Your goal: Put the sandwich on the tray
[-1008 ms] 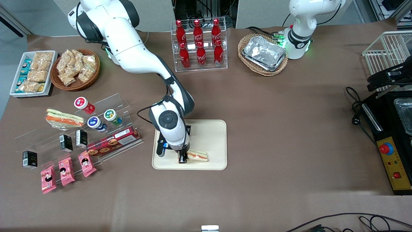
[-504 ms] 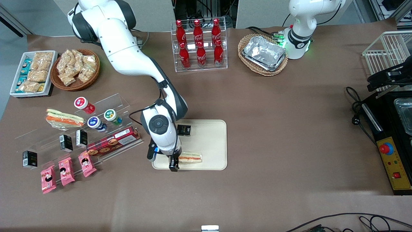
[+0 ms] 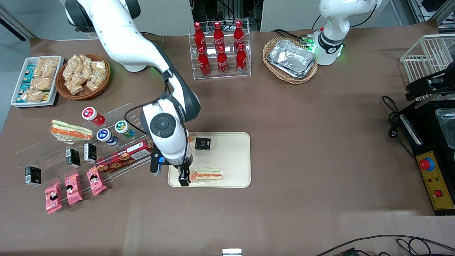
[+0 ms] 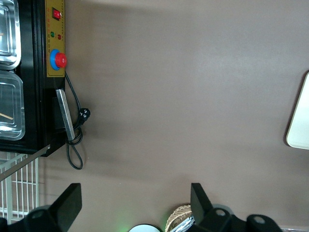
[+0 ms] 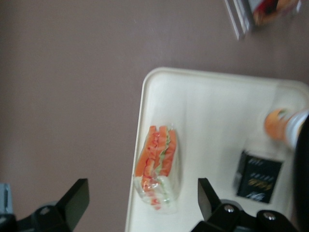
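Observation:
The sandwich [image 3: 207, 175], clear-wrapped with pale bread and red and green stripes, lies flat on the cream tray [image 3: 233, 160] along the edge nearest the front camera. My gripper [image 3: 185, 180] hangs open and empty above the tray's end toward the working arm, just off the sandwich's end and not touching it. In the right wrist view the sandwich [image 5: 157, 166] lies on the tray [image 5: 207, 106] below the gripper [image 5: 142, 205], whose fingers [image 5: 77, 197] stand wide apart. The tray's corner also shows in the left wrist view [image 4: 300, 121].
A small black box [image 3: 203, 143] sits on the tray, farther from the camera. A clear stepped rack with a red biscuit box [image 3: 125, 156], small cups and black cartons stands beside the tray; a longer orange-layered sandwich [image 3: 69, 131] lies on it. A cola bottle rack [image 3: 220, 49] stands farther back.
The gripper has let go of the sandwich, drawn back off its end toward the working arm's side and risen. The sandwich now lies free on the tray.

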Controlling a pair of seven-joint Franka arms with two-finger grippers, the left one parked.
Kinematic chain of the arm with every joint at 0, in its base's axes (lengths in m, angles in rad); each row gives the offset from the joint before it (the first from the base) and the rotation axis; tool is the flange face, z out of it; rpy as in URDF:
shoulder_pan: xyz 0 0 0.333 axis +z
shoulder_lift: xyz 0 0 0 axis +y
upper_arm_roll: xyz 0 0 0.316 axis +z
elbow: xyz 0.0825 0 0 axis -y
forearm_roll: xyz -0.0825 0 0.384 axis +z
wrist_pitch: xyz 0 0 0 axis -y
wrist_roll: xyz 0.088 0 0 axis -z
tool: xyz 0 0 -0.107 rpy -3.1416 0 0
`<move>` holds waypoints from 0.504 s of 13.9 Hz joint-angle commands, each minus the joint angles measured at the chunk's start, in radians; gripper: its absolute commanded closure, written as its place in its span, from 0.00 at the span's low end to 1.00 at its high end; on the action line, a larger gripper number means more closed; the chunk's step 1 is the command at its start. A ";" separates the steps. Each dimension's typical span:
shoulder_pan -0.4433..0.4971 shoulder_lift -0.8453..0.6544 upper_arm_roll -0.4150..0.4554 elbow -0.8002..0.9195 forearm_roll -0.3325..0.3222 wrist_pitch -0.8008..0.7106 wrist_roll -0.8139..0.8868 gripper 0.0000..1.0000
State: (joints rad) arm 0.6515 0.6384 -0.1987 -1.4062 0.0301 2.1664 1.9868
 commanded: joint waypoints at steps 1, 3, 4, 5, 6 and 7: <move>-0.065 -0.159 0.004 -0.065 -0.038 -0.137 -0.355 0.00; -0.125 -0.215 0.004 -0.076 -0.038 -0.232 -0.614 0.00; -0.156 -0.236 0.001 -0.076 -0.038 -0.262 -0.723 0.00; -0.203 -0.256 0.004 -0.077 -0.038 -0.284 -0.832 0.00; -0.257 -0.276 0.007 -0.077 -0.026 -0.305 -0.955 0.00; -0.295 -0.293 0.008 -0.080 -0.018 -0.321 -1.064 0.00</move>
State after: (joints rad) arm 0.4591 0.4164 -0.2105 -1.4390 0.0051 1.8864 1.1900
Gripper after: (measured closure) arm 0.000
